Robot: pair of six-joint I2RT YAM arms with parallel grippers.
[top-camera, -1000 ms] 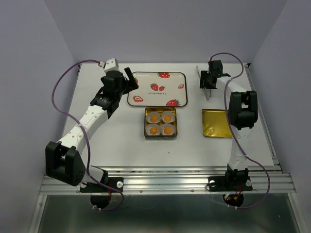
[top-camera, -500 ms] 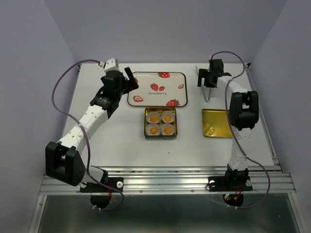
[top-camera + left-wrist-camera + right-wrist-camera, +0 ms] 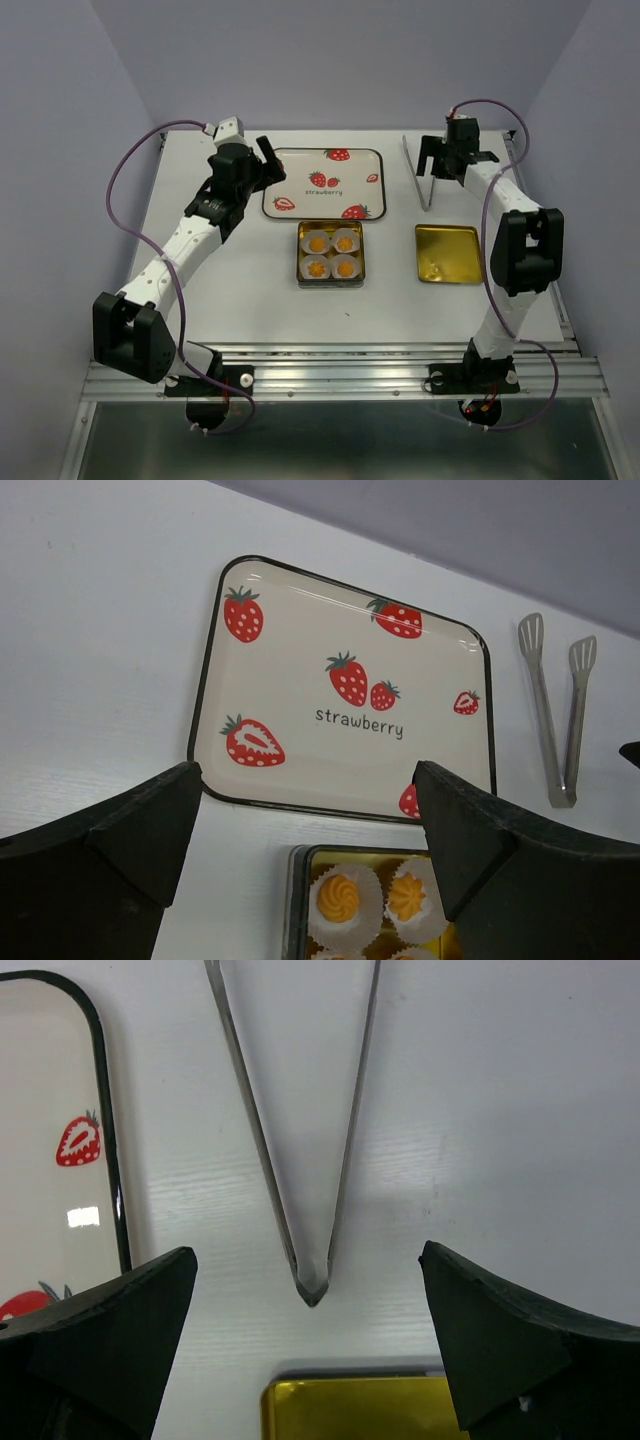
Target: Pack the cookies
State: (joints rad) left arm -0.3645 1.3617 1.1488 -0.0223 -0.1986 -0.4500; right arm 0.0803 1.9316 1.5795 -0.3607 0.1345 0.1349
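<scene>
Four orange-yellow cookies (image 3: 331,254) sit in white paper cups inside the square gold tin (image 3: 300,256) at the table's middle. Two of the cookies (image 3: 338,898) show at the bottom of the left wrist view. My left gripper (image 3: 267,163) is open and empty, over the left edge of the strawberry tray (image 3: 324,184); its jaws (image 3: 305,780) stand wide apart. My right gripper (image 3: 437,168) is open and empty, hovering over the metal tongs (image 3: 424,192). In the right wrist view (image 3: 305,1260) the tongs (image 3: 312,1280) lie on the table between the jaws, untouched.
The tin's gold lid (image 3: 448,254) lies flat at the right, near the tongs' hinge; its edge shows in the right wrist view (image 3: 360,1410). The tongs also show in the left wrist view (image 3: 555,720), right of the tray (image 3: 300,640).
My right arm has swung its elbow out to the right, and its gripper has shifted slightly right and back above the tongs. The left arm has not moved.
</scene>
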